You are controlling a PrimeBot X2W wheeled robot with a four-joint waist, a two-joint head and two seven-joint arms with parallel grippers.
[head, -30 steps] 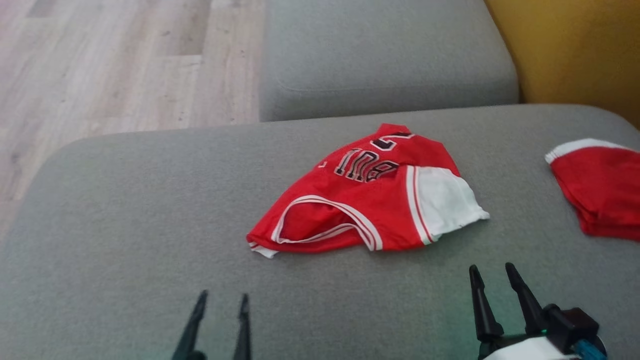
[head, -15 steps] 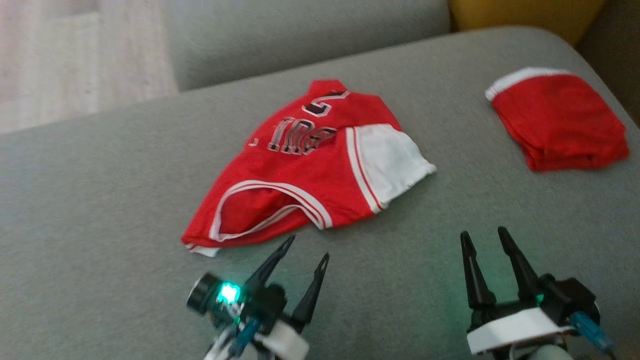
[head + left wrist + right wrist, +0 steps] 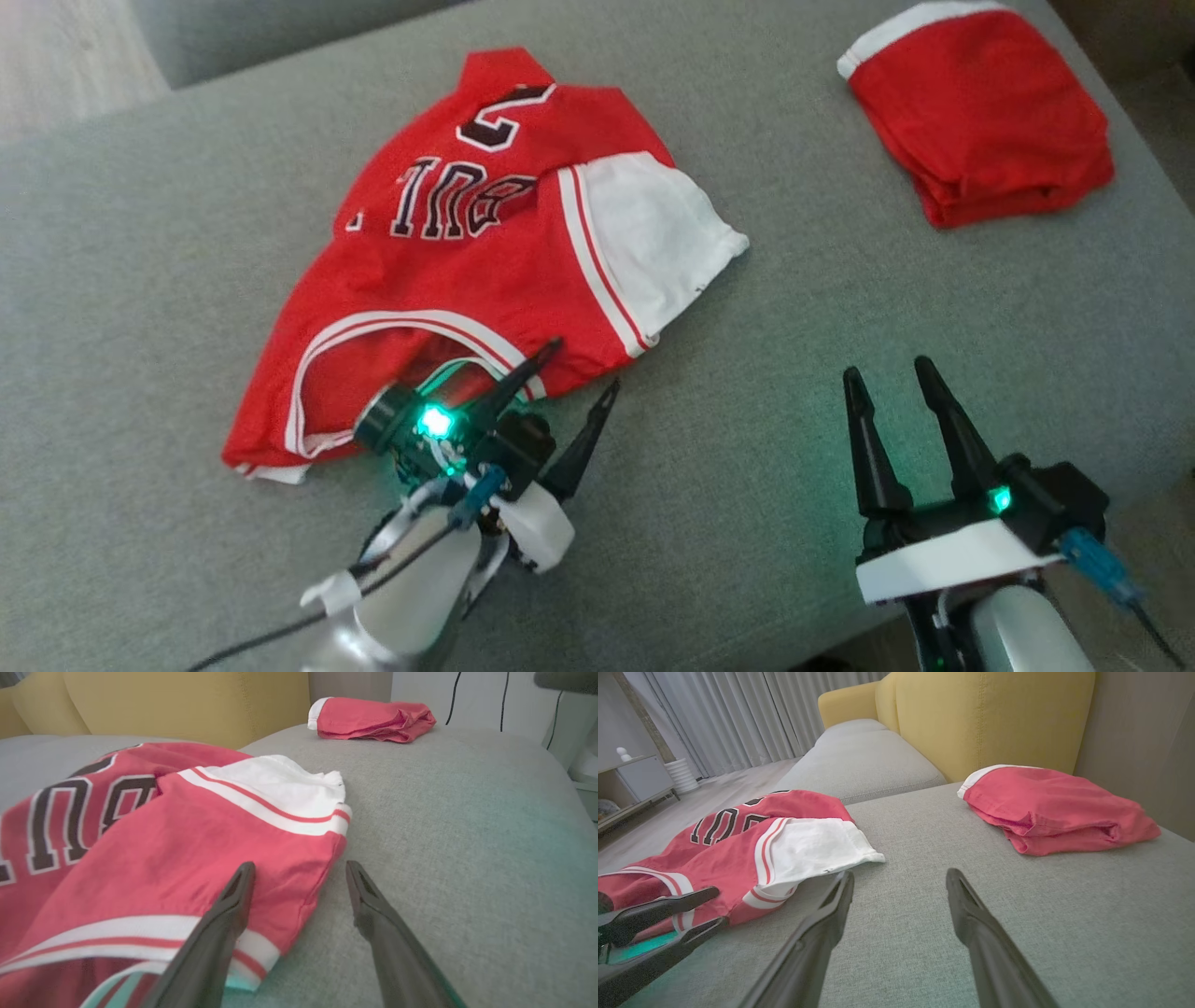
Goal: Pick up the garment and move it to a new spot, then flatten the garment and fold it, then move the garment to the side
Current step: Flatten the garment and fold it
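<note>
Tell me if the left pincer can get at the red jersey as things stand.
Probably yes. The left pincer stands open at the near edge of the red jersey, one finger over the fabric, nothing lying between them.

**Soft daylight, green glow**

The head view is evenly lit but slightly soft. Green glow from the left gripper [image 3: 586, 364] and right gripper [image 3: 886, 366] tints the cushion [image 3: 140, 233] at lower centre. Wrist views are sharper, bowed at the edges.
</note>
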